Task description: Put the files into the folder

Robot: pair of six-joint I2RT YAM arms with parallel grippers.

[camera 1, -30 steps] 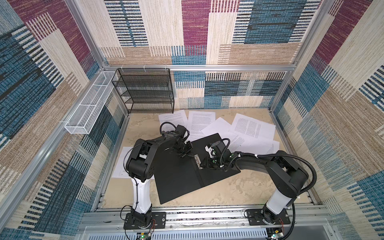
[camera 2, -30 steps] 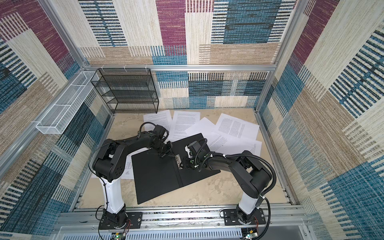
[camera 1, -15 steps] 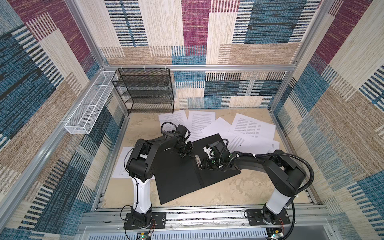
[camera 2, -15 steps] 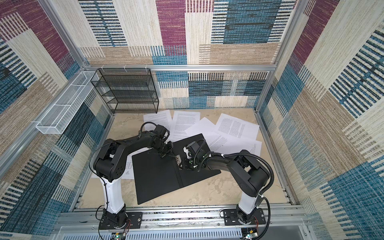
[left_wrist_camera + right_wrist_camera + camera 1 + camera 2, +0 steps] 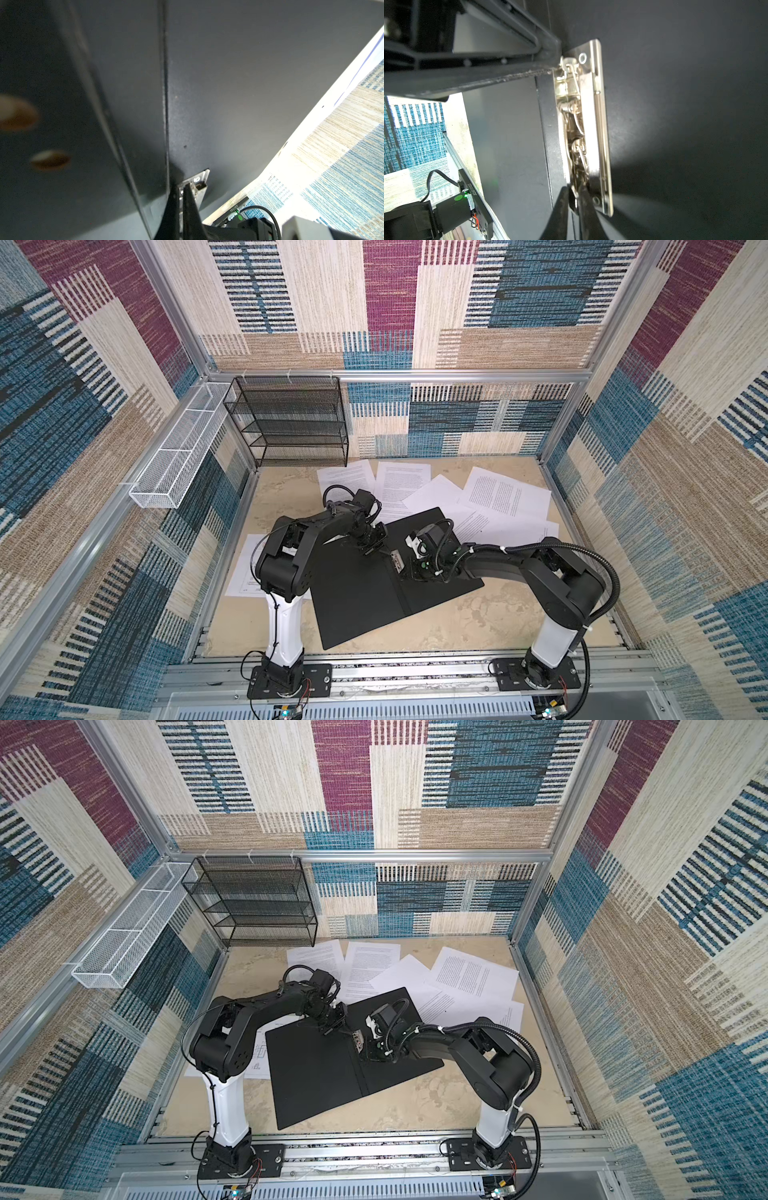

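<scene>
The folder [image 5: 361, 597] lies open on the table, black inside up, in both top views [image 5: 316, 1069]. Its metal clip [image 5: 397, 562] runs along the spine. My left gripper [image 5: 182, 187] is shut on the clip's [image 5: 199, 182] far end. My right gripper [image 5: 576, 195] is part open around the near end of the clip [image 5: 591, 124]. White printed files [image 5: 505, 497] lie scattered behind and right of the folder, some overlapped by it. Another sheet [image 5: 245, 572], with line drawings, lies left of the folder under my left arm.
A black wire-mesh rack [image 5: 291, 423] stands at the back left against the wall. A white mesh basket [image 5: 178, 456] hangs on the left frame rail. Aluminium frame rails border the table on all sides.
My right gripper has edged left to the spine and narrowed its jaws around the clip's near end. The left gripper has stayed at the far end, tightening slightly.
</scene>
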